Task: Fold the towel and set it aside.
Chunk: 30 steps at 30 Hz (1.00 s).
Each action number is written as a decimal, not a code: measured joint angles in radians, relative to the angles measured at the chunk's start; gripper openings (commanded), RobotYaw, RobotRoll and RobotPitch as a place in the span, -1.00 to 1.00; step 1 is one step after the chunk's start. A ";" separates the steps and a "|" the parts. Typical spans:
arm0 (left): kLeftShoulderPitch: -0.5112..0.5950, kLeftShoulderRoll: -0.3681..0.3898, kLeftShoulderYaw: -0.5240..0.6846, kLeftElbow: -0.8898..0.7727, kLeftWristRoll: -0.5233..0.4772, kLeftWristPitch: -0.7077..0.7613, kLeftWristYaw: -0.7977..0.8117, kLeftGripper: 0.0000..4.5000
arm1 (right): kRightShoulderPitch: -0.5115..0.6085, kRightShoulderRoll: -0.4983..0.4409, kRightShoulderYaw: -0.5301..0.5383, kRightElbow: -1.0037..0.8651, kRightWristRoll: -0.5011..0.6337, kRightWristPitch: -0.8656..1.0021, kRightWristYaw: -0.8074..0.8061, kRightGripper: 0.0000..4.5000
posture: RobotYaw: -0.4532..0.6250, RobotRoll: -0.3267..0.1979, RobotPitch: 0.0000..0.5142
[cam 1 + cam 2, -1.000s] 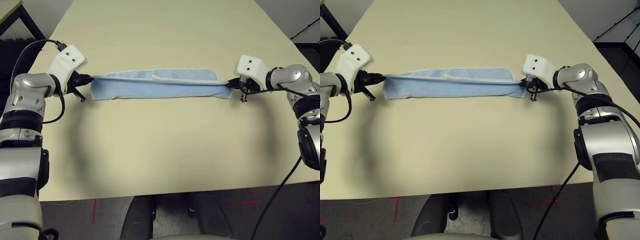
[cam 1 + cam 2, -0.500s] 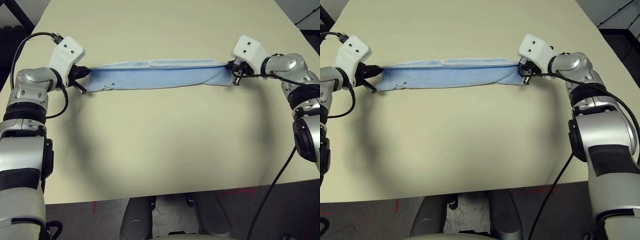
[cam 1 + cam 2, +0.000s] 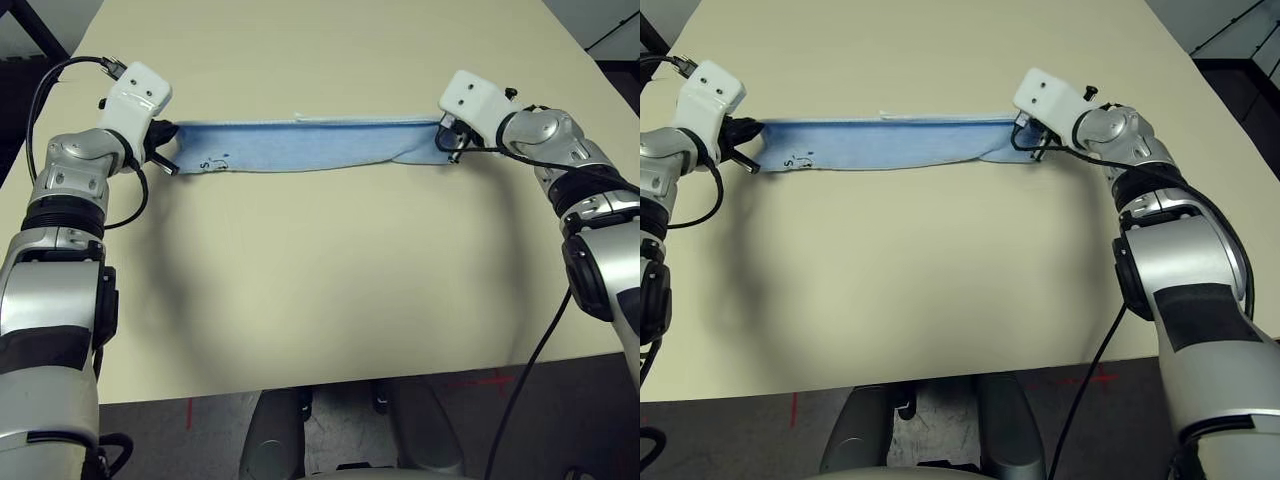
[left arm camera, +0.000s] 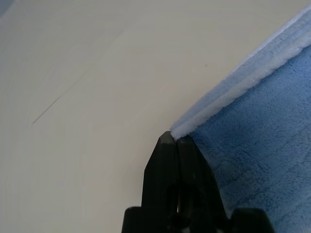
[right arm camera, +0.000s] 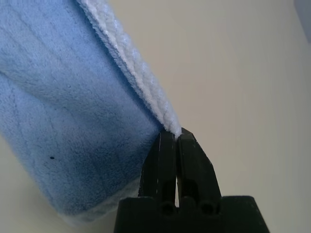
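- The towel [image 3: 300, 147], light blue with white stitched edging, is stretched into a long, narrow band running left to right across the far half of the table [image 3: 320, 280].
- The band is doubled lengthwise: two layers of white edging run together along its far edge, and the blue pile hangs toward the near side.
- The left tool [image 3: 165, 146] is clenched on the towel's left end. The left wrist view shows its two black fingers [image 4: 167, 165] pressed together, with the white edging pinched at their tips.
- The right tool [image 3: 447, 140] is clenched on the towel's right end. The right wrist view shows its fingers [image 5: 167, 160] closed on the white edging, with the blue cloth hanging to one side.
- A faint dark emblem with lettering [image 3: 213, 162] sits on the blue face near the left end, just beside the left tool.
- A small white tag [image 3: 892, 114] stands out along the far edge, left of the band's middle.
- Near the right end the cloth bunches, and a lower fold sags toward the near side, just short of the right tool.
- Whether the band's near edge rests on the table or hangs just clear of it cannot be told.
- Both silver forearms reach in from the near corners, one at each end of the band, well apart.
- The table surface is plain beige.
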 measured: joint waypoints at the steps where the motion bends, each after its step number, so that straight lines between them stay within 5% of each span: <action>1: 0.000 -0.002 0.000 0.005 0.000 0.000 0.004 -0.99 | 0.000 0.002 0.000 0.000 0.000 0.000 -0.007 -1.00 | -0.18 0.25 0.08; 15: 0.001 -0.028 0.008 0.017 0.014 0.004 0.057 -0.99 | 0.000 0.023 0.000 0.000 -0.002 0.008 -0.080 -1.00 | -0.19 0.25 0.06; 19: 0.001 -0.031 0.007 0.026 0.029 0.007 0.064 -0.56 | 0.000 0.026 0.000 0.003 -0.006 0.010 -0.096 -0.51 | -0.19 0.25 0.06; 28: 0.001 0.013 0.017 0.009 0.039 -0.004 0.080 1.00 | 0.000 0.014 -0.035 0.010 0.025 -0.032 -0.081 0.98 | -0.19 0.25 0.02; 30: 0.000 0.034 0.025 -0.009 0.039 -0.009 0.098 1.00 | 0.000 0.007 -0.062 0.009 0.052 -0.059 -0.047 0.99 | -0.19 0.25 -0.01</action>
